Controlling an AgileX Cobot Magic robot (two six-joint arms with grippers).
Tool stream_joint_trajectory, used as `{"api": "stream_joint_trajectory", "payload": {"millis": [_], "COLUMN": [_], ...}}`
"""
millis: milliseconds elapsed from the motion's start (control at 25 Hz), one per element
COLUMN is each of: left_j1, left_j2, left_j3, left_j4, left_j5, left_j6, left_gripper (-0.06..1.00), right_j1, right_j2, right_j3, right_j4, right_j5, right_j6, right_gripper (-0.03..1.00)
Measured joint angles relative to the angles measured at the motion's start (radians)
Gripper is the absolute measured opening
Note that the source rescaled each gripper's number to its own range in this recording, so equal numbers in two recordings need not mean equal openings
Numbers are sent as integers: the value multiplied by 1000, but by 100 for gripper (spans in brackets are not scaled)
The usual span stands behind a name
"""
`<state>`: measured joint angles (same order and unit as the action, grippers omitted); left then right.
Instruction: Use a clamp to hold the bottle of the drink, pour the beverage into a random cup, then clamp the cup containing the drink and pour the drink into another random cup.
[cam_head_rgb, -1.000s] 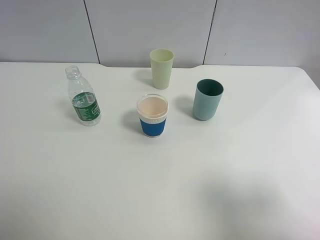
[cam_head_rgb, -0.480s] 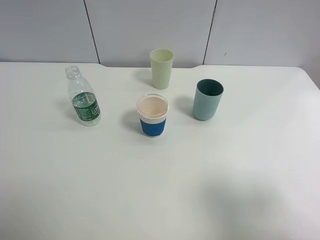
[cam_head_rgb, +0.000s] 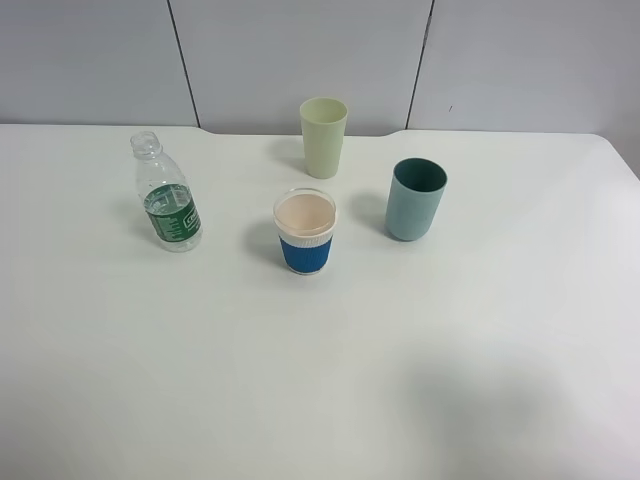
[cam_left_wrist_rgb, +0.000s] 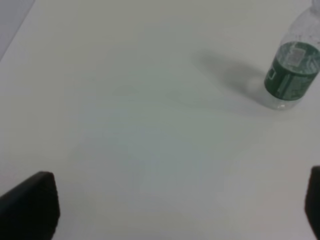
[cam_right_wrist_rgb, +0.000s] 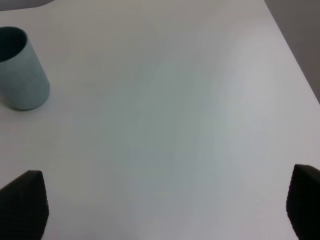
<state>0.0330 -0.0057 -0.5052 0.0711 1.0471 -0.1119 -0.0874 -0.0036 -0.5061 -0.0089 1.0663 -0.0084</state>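
The white table (cam_head_rgb: 320, 380) was seen from above, with neither arm in that high view. Nearest the left edge, the bottle of the drink (cam_head_rgb: 166, 196) stood upright and uncapped, clear beverage (cam_head_rgb: 172, 238) visible low inside it. In the left wrist view the left gripper (cam_left_wrist_rgb: 180, 210) was held over bare table, its two dark fingers (cam_left_wrist_rgb: 30, 205) spread wide at the frame's corners and nothing between them; the bottle stood well apart ahead of it.

Toward the middle of the table, the cup containing the drink (cam_head_rgb: 305, 232), blue-sleeved, stood upright. Behind it, near the far edge, another random cup (cam_head_rgb: 323, 136), pale yellow-green, was set upright. To the right of both, the teal cup (cam_head_rgb: 415, 199) stood apart from them.

In the right wrist view the right gripper (cam_right_wrist_rgb: 165, 210) was likewise poised over bare table toward the right edge, fingers (cam_right_wrist_rgb: 25, 205) released and wide, empty, with the teal cup well ahead of one finger.
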Motion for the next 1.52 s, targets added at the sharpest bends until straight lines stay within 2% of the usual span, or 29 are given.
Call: {"api": "stream_joint_trajectory", "payload": {"millis": [1520], "left_j1": [0], "left_j2": [0], "left_j3": [0], "left_j4": [0], "left_j5": [0], "left_j6": [0], "left_gripper": [100], "right_j1": [0], "right_j2": [0], "right_j3": [0], "right_j4": [0], "right_j5": [0], "right_j6": [0], "right_gripper": [84]}}
